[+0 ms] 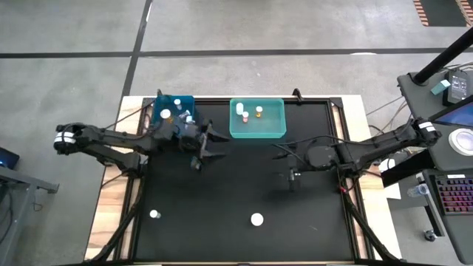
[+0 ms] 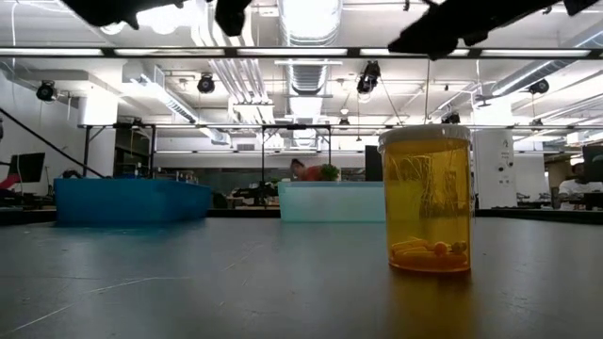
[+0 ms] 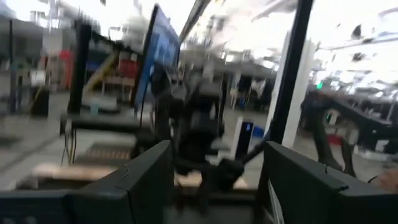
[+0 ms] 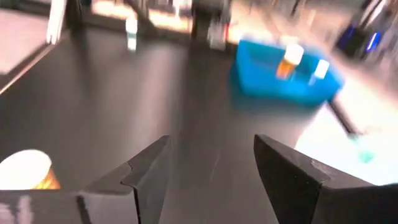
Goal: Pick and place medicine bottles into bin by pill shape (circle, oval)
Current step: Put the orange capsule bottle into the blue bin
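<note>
Two medicine bottles stand on the black table's near part: a small white-capped one at the left and an amber one with a white cap near the middle. The blue bin and the teal bin at the far edge each hold a few bottles. My left gripper hovers open just near of the blue bin, pointing toward the table's right. My right gripper hovers open near of the teal bin, pointing toward the left. Neither has anything between its fingers.
The right wrist view shows the blue bin ahead with an amber bottle inside, and the capped bottle close below. The two grippers face each other over the table's middle. A desk with a keyboard stands off the right edge.
</note>
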Motion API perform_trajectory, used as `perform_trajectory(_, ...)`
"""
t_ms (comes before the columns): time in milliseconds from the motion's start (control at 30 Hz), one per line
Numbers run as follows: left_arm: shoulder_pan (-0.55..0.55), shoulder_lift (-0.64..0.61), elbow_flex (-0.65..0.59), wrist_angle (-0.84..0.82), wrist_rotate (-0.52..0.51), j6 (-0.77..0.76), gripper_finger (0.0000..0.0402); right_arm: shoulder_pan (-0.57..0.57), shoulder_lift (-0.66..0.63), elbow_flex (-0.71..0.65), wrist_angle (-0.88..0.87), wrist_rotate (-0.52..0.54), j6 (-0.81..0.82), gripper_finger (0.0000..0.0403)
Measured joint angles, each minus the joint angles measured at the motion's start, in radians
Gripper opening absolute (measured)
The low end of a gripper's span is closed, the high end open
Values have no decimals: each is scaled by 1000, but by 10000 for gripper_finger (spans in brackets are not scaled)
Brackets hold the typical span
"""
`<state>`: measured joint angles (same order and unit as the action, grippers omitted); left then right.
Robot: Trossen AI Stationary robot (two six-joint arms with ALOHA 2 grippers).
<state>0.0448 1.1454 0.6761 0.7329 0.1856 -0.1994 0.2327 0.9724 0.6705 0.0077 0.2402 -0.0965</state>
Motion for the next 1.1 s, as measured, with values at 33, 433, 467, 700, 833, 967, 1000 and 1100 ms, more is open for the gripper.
perform_trajectory(33,-21,21,24,-37,-25,3,241,-5,-11,-27,65,-1,-42,219)
perform_trajectory(433,-329,332,396,-654,-336,25,241,-100,-132,-160,422,-134,-236,219)
perform_trajectory(467,-349,362,429,-686,-341,29,241,-102,-136,-166,433,-136,-233,219)
perform_trajectory(700,-414,555,598,-786,-360,87,241,-109,-120,-199,506,-136,-229,219)
perform_trajectory(833,-419,628,655,-786,-394,151,241,-115,-103,-200,513,-136,-232,219)
perform_trajectory(967,-421,690,705,-787,-459,163,242,-129,-98,-200,555,-134,-179,219)
perform_trajectory(1000,-427,702,710,-790,-450,161,243,-129,-98,-200,552,-133,-166,219)
perform_trajectory(1100,-464,733,722,-787,-432,128,253,-129,-90,-205,545,-134,-130,219)
